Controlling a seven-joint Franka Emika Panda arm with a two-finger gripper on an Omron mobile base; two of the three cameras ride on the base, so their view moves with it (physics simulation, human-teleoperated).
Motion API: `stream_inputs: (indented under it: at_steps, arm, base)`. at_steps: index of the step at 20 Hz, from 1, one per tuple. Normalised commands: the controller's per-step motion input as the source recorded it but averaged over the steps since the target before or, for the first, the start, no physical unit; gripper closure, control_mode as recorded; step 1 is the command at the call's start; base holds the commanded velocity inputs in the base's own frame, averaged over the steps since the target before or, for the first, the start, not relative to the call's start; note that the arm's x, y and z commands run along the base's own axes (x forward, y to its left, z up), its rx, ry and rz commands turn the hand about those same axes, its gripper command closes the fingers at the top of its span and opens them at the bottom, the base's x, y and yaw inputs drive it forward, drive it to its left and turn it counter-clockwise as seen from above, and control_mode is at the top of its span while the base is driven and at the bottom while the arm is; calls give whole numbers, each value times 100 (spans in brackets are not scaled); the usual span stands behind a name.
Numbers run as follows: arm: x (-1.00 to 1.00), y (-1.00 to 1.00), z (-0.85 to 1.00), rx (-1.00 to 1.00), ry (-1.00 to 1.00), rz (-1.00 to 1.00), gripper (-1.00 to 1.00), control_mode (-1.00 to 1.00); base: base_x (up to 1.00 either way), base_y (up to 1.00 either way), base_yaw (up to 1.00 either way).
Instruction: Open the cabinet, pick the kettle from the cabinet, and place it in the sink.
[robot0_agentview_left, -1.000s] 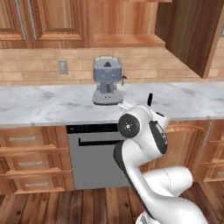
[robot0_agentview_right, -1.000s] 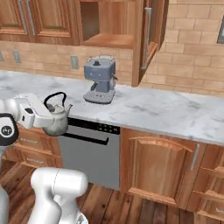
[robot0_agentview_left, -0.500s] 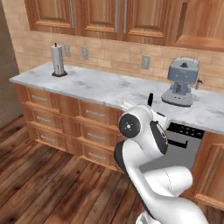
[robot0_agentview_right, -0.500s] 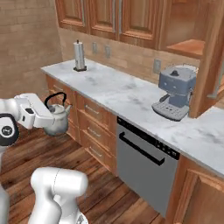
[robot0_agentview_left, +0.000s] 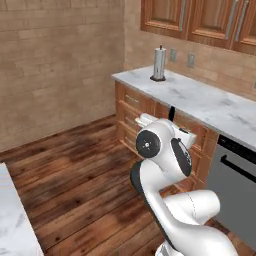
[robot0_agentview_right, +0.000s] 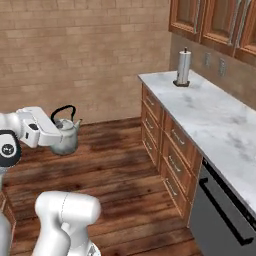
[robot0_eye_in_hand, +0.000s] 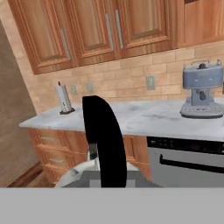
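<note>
Base swung left; claw (robot0_agentview_right: 54, 136) level, gripping kettle (robot0_agentview_right: 65, 138).

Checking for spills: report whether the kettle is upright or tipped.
Upright: the kettle hangs level from the shut gripper, handle arching on top, spout out sideways.

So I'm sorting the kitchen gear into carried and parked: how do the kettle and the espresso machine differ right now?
The kettle is held off the ground by the tool, over the wooden floor; the espresso machine stands on the marble counter. The kettle is pale, silvery and rounded, with an arched black handle; the espresso machine is blue-grey and boxy. Both sit upright.
</note>
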Motion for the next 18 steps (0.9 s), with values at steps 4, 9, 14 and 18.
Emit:
stream_inputs:
  at_steps: [4,9,14,18]
  arm:
    - [0,0,0,0,0,0,100,100]
    - [0,0,0,0,0,0,100,100]
    - [0,0,0,0,0,0,100,100]
    - [0,0,0,0,0,0,100,100]
  base:
    - [-11,15,82]
    - [-11,13,83]
    - [-9,16,80]
    - [-7,17,78]
